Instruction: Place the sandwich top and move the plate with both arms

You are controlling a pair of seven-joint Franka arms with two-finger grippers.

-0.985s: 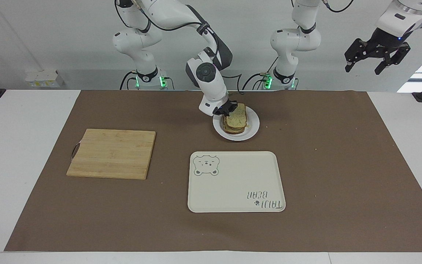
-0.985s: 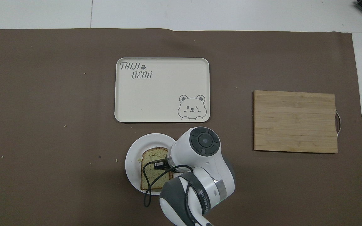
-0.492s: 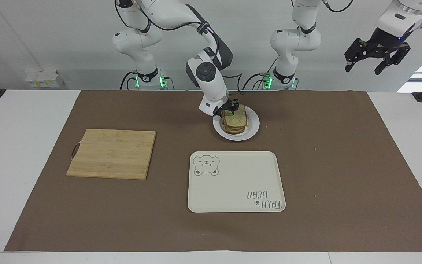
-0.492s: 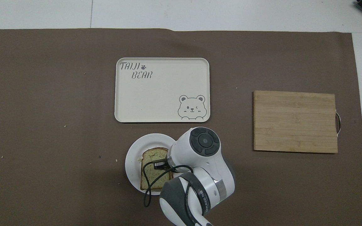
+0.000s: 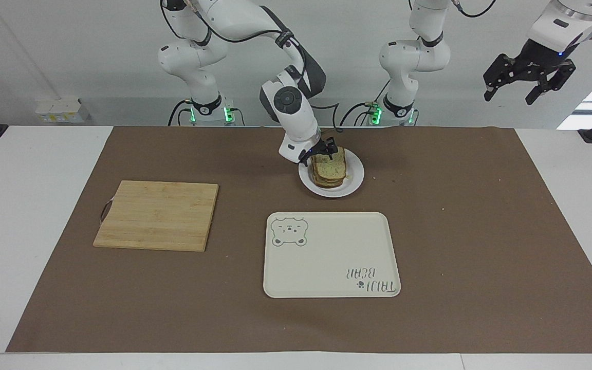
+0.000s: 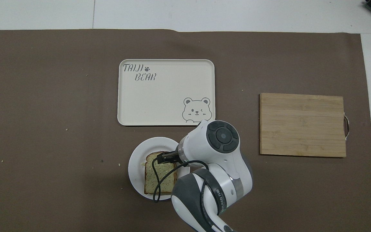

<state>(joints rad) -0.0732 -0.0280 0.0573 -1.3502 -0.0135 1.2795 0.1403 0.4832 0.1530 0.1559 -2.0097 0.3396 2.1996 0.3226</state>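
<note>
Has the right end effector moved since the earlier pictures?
Yes. The right end effector has lifted slightly off the sandwich top, rising clear of the plate; in the overhead view its wrist has shifted toward the cutting board.

A robotics lab, staged for a kitchen-style trial. Two white jointed robot arms [image 5: 296, 110] bolted at the edge of a plain white table [image 5: 34, 169], green status lights glowing at the bases, black cables looping along the joints. Bare pale wall at the robots' end, with a white socket block [image 5: 61, 109] low on it. Brown paper mat [image 5: 460, 231] spread flat across the tabletop as a work surface. Household props laid out on it well apart: a rectangular bamboo cutting board [image 5: 157, 215], a cream rectangular tray with a bear drawing [image 5: 331, 255], a small round white plate [image 5: 353, 184] stacked with speckled bread. No stove, sink or cupboards in sight.
</note>
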